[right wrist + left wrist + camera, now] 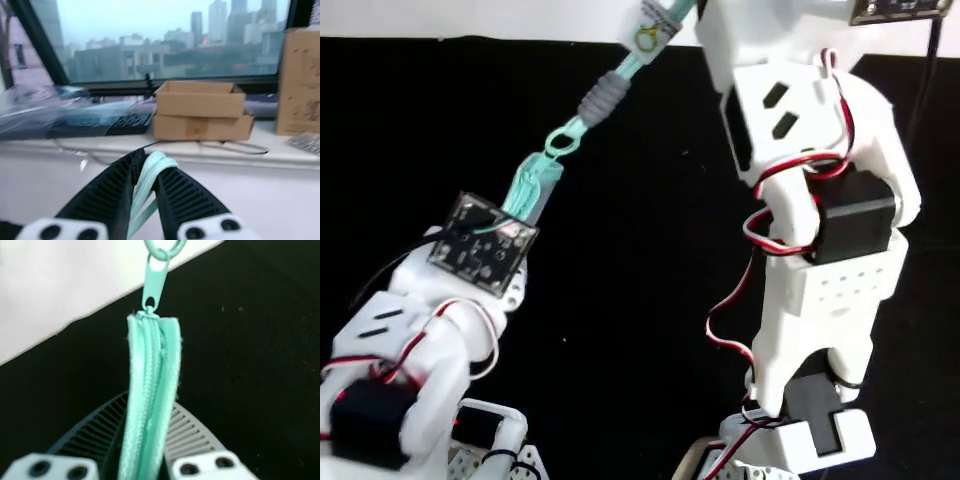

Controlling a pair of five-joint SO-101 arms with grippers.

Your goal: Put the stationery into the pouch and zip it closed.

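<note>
Left gripper (pixel 150 407) clamps pouch (pixel 150 355) zipper edge; right gripper (pixel 150 162) pinches teal strap (pixel 142 200).

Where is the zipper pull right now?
In the left wrist view the zipper pull sits at the end of the teal pouch, just past the left gripper clamping it, above the black table.

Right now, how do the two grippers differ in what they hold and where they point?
The left gripper clamps the zipper edge of the pouch; the right gripper clamps a pale green strap loop. The left gripper faces the black table; the right gripper faces a window. Both are shut.
</note>
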